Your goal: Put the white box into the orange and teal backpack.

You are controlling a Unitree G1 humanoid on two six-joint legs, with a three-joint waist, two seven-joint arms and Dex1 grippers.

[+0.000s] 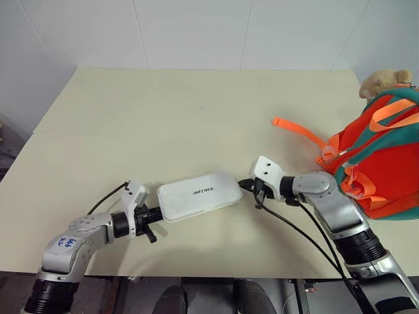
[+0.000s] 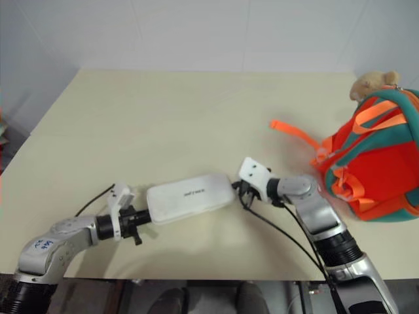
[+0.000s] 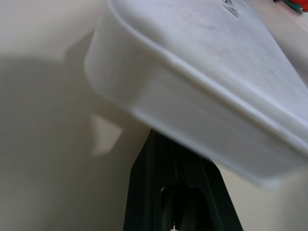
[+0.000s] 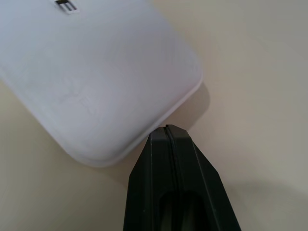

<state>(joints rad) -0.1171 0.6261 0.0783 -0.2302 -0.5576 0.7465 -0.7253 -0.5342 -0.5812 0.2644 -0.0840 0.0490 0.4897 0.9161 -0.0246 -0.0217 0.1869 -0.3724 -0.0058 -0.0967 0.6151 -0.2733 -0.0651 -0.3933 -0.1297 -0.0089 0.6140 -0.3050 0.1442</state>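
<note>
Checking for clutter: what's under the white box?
The white box lies on the table; the left pincer, shut, reaches under one end. The rest is covered.

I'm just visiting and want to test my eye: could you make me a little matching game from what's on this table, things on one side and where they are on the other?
Things:
1. white box
2. orange and teal backpack
3. left gripper
4. tan plush toy

Places:
A. on top of the backpack
B. lying flat between the two grippers
C. at the table's right edge
D. at the box's left end

Pairs: 1-B, 2-C, 3-D, 4-A
</note>
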